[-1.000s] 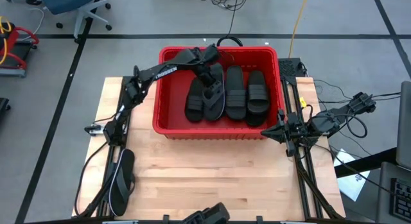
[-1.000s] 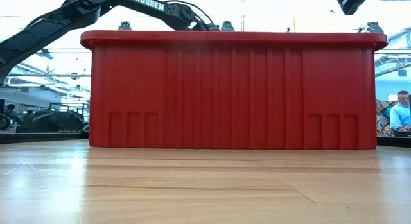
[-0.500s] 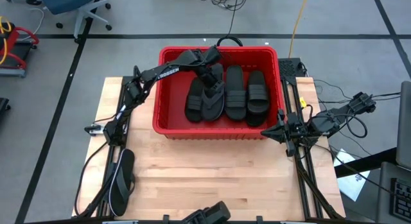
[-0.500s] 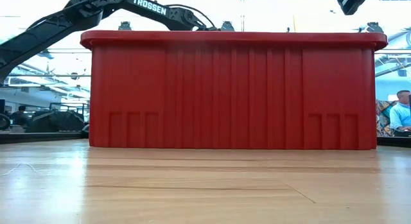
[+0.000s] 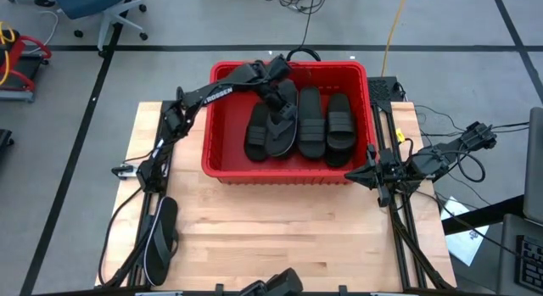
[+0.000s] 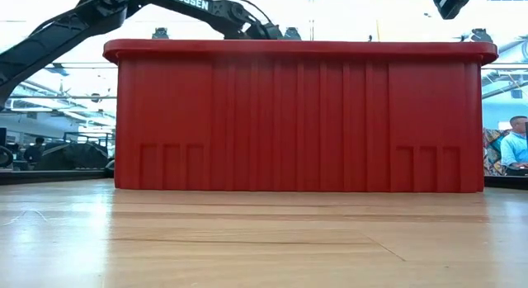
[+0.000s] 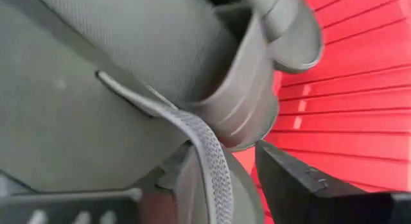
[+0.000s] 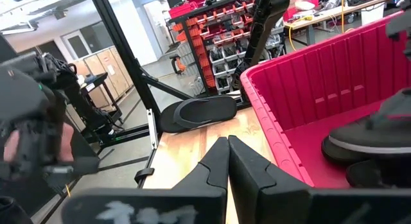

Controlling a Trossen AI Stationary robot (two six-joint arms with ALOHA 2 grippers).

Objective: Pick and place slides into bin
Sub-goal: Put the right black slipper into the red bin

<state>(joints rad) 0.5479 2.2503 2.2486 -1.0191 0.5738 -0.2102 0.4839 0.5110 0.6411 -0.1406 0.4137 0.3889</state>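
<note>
Ribbed red plastic bin (image 5: 222,164) holds matte black rubber slides (image 5: 312,122); left gripper (image 5: 275,99) hovers inside, jaws unreadable. Right gripper (image 8: 226,161), fingers pressed together, waits beside the bin.

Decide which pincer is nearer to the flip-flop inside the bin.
Left. The left pincer is over the bin, right at the flip-flop. The right pincer waits outside the bin's right wall, apart from it.

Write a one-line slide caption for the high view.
Left end effector reaches into the large red ribbed plastic bin above three black rubber slides and a flip-flop; one more flip-flop lies on the table; right end effector waits beside the bin.
</note>
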